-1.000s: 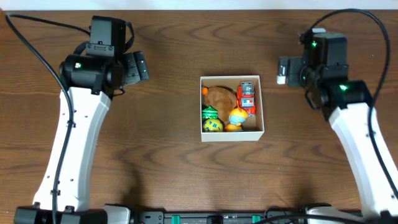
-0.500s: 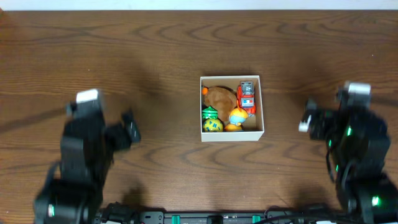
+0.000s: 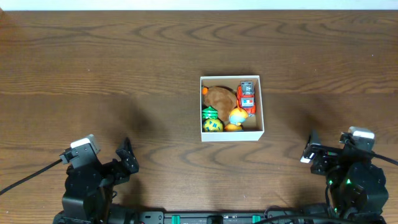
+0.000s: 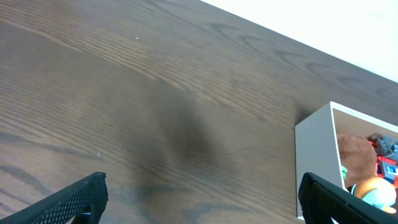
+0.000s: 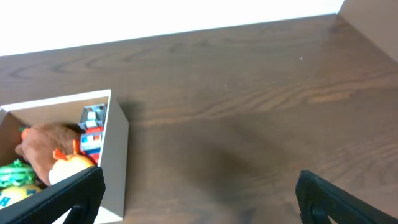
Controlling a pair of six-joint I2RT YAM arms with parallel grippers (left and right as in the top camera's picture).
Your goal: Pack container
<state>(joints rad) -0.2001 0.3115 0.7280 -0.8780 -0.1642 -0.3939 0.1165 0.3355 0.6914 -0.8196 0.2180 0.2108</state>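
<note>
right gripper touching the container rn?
Apart. The overhead view shows the right gripper low in the frame, jaws open, with a wide stretch of bare table between it and the container.

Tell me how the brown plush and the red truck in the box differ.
The brown plush is rounded and soft-looking; the red truck is narrow and boxy. The plush takes up more room than the truck. The plush lies toward the left side of the box, the truck along its right wall. Both rest inside the box.
</note>
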